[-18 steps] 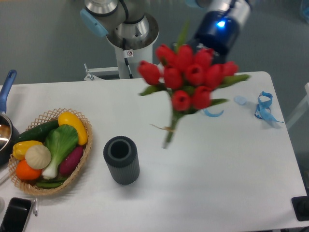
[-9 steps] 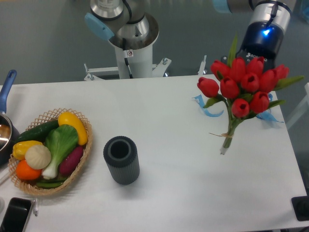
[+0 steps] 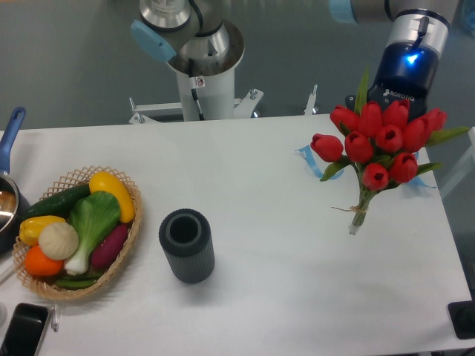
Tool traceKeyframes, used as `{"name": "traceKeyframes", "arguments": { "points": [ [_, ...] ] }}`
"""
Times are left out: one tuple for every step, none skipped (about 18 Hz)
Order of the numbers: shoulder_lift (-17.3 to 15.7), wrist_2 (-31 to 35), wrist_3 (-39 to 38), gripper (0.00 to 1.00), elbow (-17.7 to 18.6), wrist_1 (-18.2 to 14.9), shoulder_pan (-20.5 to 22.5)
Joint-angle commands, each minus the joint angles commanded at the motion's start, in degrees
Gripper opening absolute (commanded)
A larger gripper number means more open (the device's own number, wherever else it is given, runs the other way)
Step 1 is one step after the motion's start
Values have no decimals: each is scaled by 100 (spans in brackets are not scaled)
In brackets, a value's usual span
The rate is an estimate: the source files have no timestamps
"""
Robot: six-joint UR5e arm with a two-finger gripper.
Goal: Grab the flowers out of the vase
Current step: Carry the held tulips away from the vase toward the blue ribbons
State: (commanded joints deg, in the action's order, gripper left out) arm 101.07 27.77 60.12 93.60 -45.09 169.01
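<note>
white table (image 3: 297,282), grey floor behind. your gripper (image 3: 393,111), fingers hidden, evidently held the flowers (image 3: 380,141) well clear of the vase (image 3: 187,245); pickup looked done, so only a steady hold remained.

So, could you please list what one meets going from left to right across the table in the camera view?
Pot → wicker basket of toy vegetables → vase → flowers, held up by the gripper over the table's right side.

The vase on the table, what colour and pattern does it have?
Dark grey vase with vertical ribs, seen in the fixed camera view.
</note>
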Motion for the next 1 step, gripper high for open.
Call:
{"name": "traceKeyframes", "arguments": {
  "points": [
    [0, 0, 0, 33, 0, 0, -9]
  ]
}}
